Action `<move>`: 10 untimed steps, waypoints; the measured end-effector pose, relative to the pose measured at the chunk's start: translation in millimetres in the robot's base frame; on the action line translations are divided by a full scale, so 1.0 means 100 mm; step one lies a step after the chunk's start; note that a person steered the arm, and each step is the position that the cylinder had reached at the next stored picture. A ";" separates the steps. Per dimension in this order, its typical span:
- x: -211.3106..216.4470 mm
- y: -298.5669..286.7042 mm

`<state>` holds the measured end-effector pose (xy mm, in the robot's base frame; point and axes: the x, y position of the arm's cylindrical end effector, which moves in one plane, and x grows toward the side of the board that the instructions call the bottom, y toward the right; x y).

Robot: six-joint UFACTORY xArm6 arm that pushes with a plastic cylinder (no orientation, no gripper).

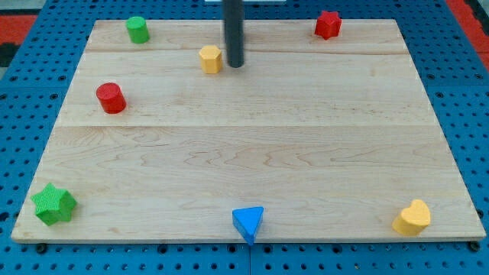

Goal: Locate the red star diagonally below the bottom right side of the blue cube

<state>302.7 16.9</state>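
Basically unstarted: my tip (234, 66) sits bare beside the yellow block (210, 58), red star (328, 24) untouched, no blue cube visible.

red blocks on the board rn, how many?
2. A red star near the view's top right edge, and a red cylinder at the view's left. None looks hidden; my arm seems to cover a block, likely the blue cube.

— Any writing, label, brand or number to read here?
— None. The desk (252, 153) is bare wood grain, and the blocks on it carry no marks.
— And the blue surface around it?
— Only rows of holes; no sign or figure can be read there either.
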 end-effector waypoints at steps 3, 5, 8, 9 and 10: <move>-1.11 2.40; -0.95 0.99; -1.09 0.79; -0.98 0.59; -0.65 0.43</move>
<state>238.2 60.0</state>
